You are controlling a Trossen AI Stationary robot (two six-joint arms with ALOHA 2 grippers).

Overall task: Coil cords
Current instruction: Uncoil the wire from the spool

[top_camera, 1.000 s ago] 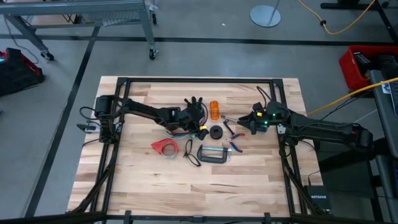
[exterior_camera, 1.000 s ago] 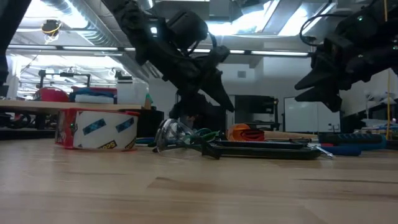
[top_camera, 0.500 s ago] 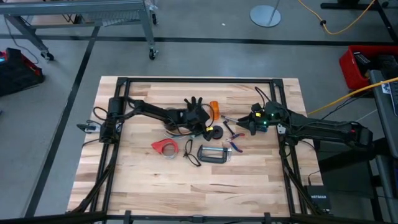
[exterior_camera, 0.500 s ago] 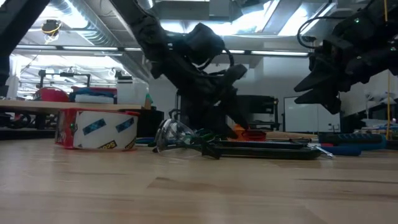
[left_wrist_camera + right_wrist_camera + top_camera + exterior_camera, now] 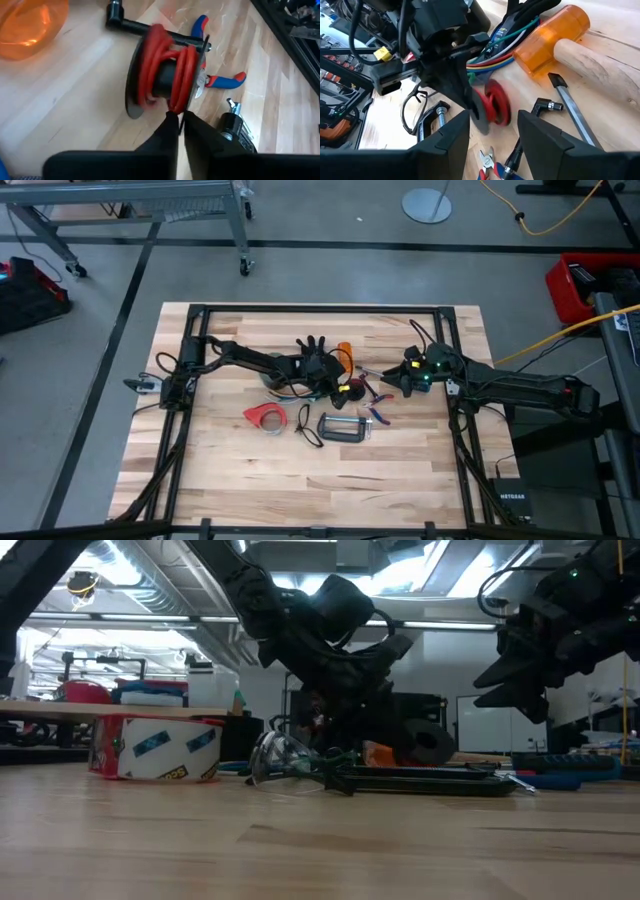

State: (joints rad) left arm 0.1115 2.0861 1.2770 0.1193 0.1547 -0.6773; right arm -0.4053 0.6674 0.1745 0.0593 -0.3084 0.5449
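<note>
Pinching the rim of a black spool [image 5: 165,75] with the left gripper [image 5: 179,117], both fingers pressed together on the spool's flange. Holding that spool up on its edge, red cord wound around its core, just on the near side of the orange mallet [image 5: 344,352]. Not showing clearly whether the spool's lower rim is touching the wood.

Hovering the right gripper [image 5: 392,375] close beside the mallet, on the side away from the left arm, fingers partly open and clasping nothing.

Lying just beside the mallet's orange head, on the left arm's side: the cords [image 5: 492,56], a bunch of thin green, blue, red and yellow wires. Fanning out above that bunch in the high view, level with the mallet head: the fingers of a black glove.

Resting near the mallet, between it and the right gripper: pliers [image 5: 220,75] with red and blue handles. Sitting farther toward the near edge from the mallet: a C-clamp [image 5: 343,428] and, off toward the left arm, a red tape dispenser [image 5: 265,416].
</note>
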